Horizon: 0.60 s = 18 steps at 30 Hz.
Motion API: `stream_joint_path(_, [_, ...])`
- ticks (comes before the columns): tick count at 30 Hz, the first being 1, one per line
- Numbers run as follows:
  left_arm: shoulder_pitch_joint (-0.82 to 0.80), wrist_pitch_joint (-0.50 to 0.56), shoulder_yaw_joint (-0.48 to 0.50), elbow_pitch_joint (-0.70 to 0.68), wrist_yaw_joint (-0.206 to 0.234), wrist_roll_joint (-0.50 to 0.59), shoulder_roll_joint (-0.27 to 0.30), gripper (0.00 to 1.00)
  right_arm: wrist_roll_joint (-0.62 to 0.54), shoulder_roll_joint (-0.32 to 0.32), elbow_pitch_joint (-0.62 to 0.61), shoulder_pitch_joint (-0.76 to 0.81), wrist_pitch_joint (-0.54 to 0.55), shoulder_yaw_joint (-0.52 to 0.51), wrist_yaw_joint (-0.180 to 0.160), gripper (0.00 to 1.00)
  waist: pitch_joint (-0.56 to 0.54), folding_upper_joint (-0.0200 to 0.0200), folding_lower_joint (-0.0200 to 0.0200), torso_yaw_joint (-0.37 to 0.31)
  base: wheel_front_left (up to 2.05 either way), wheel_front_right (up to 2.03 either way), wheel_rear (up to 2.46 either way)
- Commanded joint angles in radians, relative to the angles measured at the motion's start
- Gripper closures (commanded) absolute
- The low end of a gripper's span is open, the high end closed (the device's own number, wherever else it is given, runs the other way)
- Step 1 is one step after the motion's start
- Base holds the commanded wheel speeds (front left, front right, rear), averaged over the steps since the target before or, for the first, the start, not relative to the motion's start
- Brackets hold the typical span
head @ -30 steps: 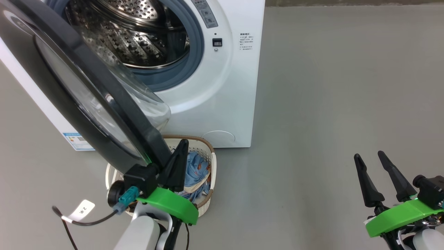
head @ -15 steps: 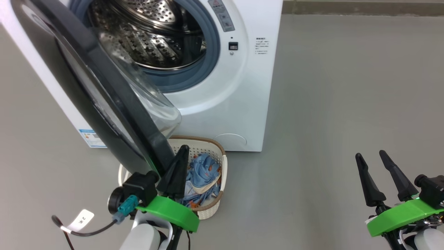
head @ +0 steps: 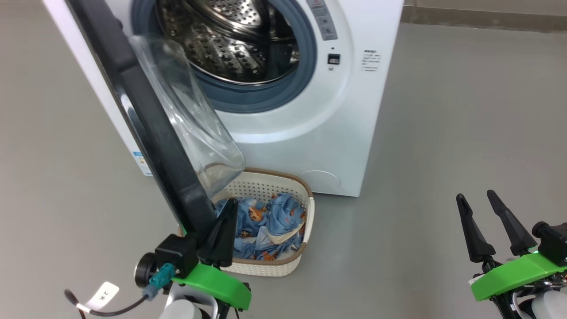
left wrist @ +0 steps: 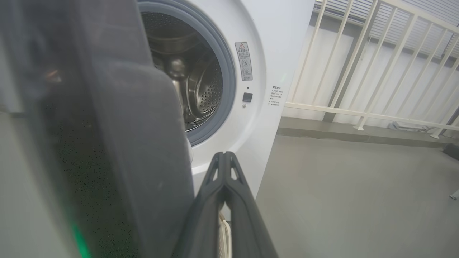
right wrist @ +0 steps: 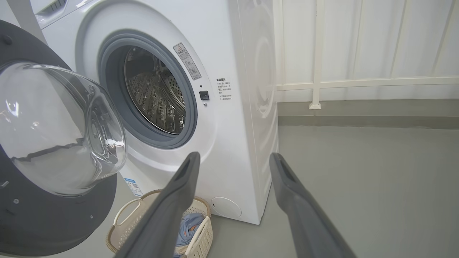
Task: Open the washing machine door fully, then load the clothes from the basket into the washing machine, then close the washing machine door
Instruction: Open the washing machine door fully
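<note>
Now: left gripper (head: 230, 206) fingers pressed together, empty, lying just right of the washing machine door (head: 146, 128) lower rim. Door stands edge-on, long axis running up and away from the tips. Right gripper (head: 475, 195) fingers apart, well off. Just beyond left tips, clothes (head: 270, 217) in basket (head: 283, 177). Finger-to-rim contact unclear; door top cut off.

You face one washing machine (head: 288, 128), one door (head: 148, 128), one basket (head: 270, 268), a heap of clothes (head: 274, 217) too tangled to count, and two grippers: left gripper (head: 230, 208), right gripper (head: 475, 196).
</note>
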Motion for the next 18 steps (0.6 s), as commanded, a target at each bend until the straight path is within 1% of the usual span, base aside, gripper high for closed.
stream_joint_path(1, [-0.006,-0.006,0.063,-0.019,0.023,0.014,0.036,1.00,-0.021,-0.024,-0.026,-0.009,-0.012,0.011,0.005,0.00,-0.003,0.0000,0.0000,0.026,0.00,0.00,0.00])
stream_joint_path(10, [0.052,-0.006,0.091,-0.059,0.046,0.020,0.052,1.00,-0.024,-0.029,-0.028,0.000,-0.012,0.006,0.005,0.00,-0.007,0.0000,0.0000,0.089,0.00,0.00,0.00])
stream_joint_path(18, [0.086,-0.006,0.131,-0.101,0.077,0.015,0.086,1.00,-0.026,-0.034,-0.029,0.003,-0.012,0.008,0.005,0.00,-0.008,0.0000,0.0000,0.133,0.00,0.00,0.00])
